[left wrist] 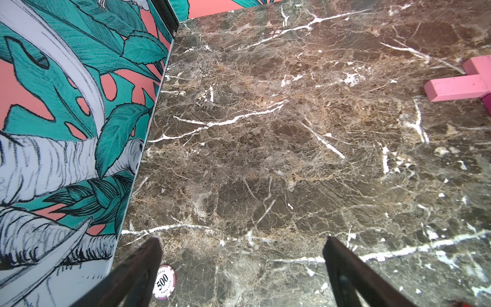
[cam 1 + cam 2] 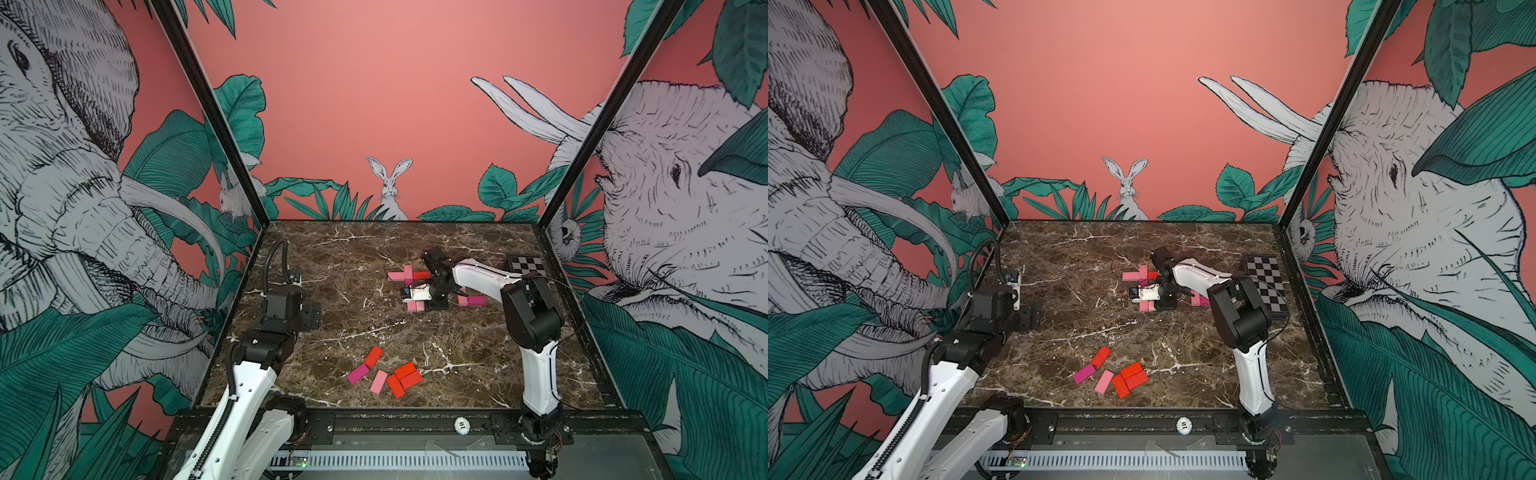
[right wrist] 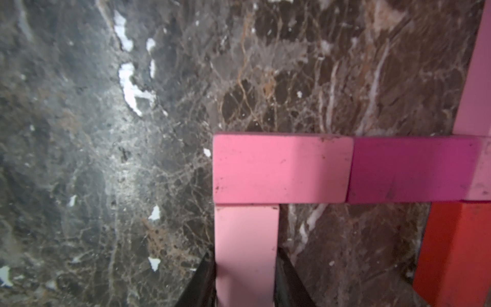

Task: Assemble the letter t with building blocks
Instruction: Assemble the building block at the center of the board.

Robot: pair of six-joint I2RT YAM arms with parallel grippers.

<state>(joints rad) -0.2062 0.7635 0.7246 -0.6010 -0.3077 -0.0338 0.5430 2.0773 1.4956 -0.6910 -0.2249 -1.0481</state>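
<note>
One pale pink block (image 3: pixel 247 234), likely light and rigid: your right gripper (image 3: pixel 245 255) pinches its long sides; left gripper (image 1: pixel 243 243) gapes empty.

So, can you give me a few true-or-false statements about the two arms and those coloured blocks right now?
1. The right gripper is clamped on a light pink block. True.
2. The left gripper holds a red block. False: its jaws stand open and empty above the bare marble table.
3. Several loose blocks in red, pink and magenta lie near the table's front edge. True.
4. The checkered board sits in the middle of the table. False: it lies at the far right corner.
</note>
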